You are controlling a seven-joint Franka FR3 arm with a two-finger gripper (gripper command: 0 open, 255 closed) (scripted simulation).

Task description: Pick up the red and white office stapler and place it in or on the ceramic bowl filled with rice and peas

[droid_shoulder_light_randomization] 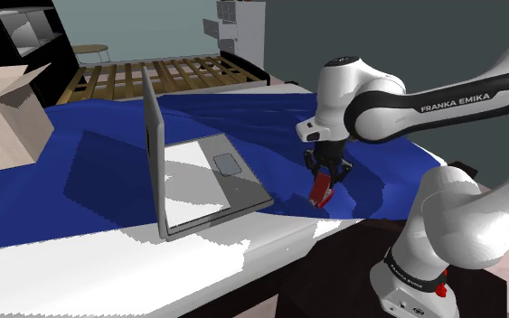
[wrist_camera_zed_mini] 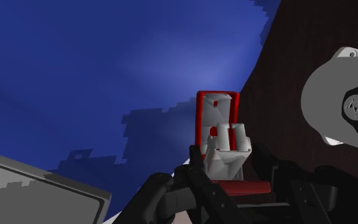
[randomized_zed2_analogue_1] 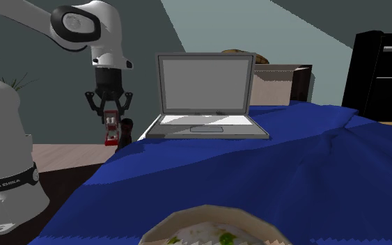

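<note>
A blue blanket [droid_shoulder_light_randomization: 243, 117] is spread across most of the shoulder view. The white arm [droid_shoulder_light_randomization: 397, 108] is seen at the right. An open laptop [droid_shoulder_light_randomization: 198, 176] is set on the blanket at centre. The bowl [randomized_zed2_analogue_1: 208, 211] of rice and peas is found at the bottom edge of the second exterior view. The gripper [droid_shoulder_light_randomization: 325, 183] is clamped on the red and white stapler [droid_shoulder_light_randomization: 320, 192], which is held right of centre, at the blanket's edge.

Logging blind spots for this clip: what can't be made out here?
1. Bowl: second exterior view's bottom edge cuts off most of it.
2. Stapler: its near end is partly hidden by the fingers in the wrist view.
3. Dark object beside the stapler, second exterior view: too small to identify.
</note>
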